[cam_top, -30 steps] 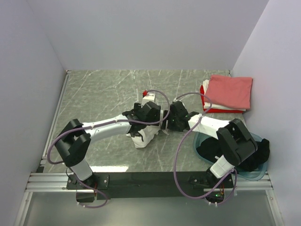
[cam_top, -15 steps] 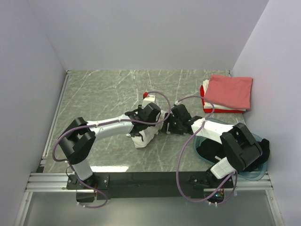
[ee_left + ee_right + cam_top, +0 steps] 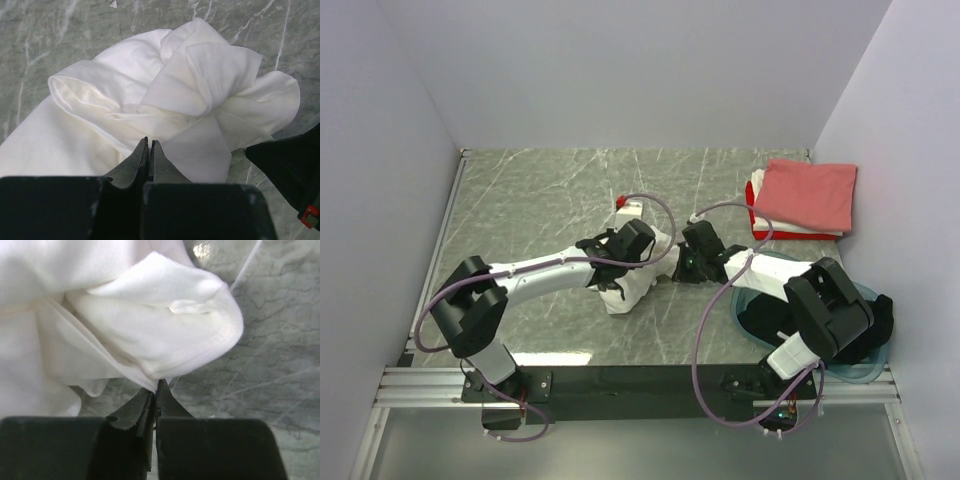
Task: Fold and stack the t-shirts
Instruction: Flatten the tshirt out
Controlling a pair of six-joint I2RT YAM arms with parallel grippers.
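A crumpled white t-shirt point(image 3: 623, 293) lies at the table's middle, and both arms meet over it. My left gripper point(image 3: 642, 262) is shut, its tips point(image 3: 150, 142) just above a fold of the white t-shirt point(image 3: 200, 75). My right gripper point(image 3: 672, 268) is shut too, its tips point(image 3: 157, 384) nipping the hemmed edge of the same shirt point(image 3: 150, 330). The right gripper's black body point(image 3: 292, 162) shows at the edge of the left wrist view. At the back right sits a folded stack, with a salmon-pink t-shirt point(image 3: 810, 192) on top of red and white ones point(image 3: 757, 208). A black t-shirt point(image 3: 868, 325) lies in the tub.
The translucent teal tub point(image 3: 855, 372) stands at the near right beside the right arm's base. White walls close in the left, back and right of the grey marble table point(image 3: 540, 190). A metal rail point(image 3: 620, 378) runs along the near edge.
Both grippers went from open to shut, the right one on the white t-shirt. The left arm's elbow drew back to the left and both wrists shifted slightly over the shirt.
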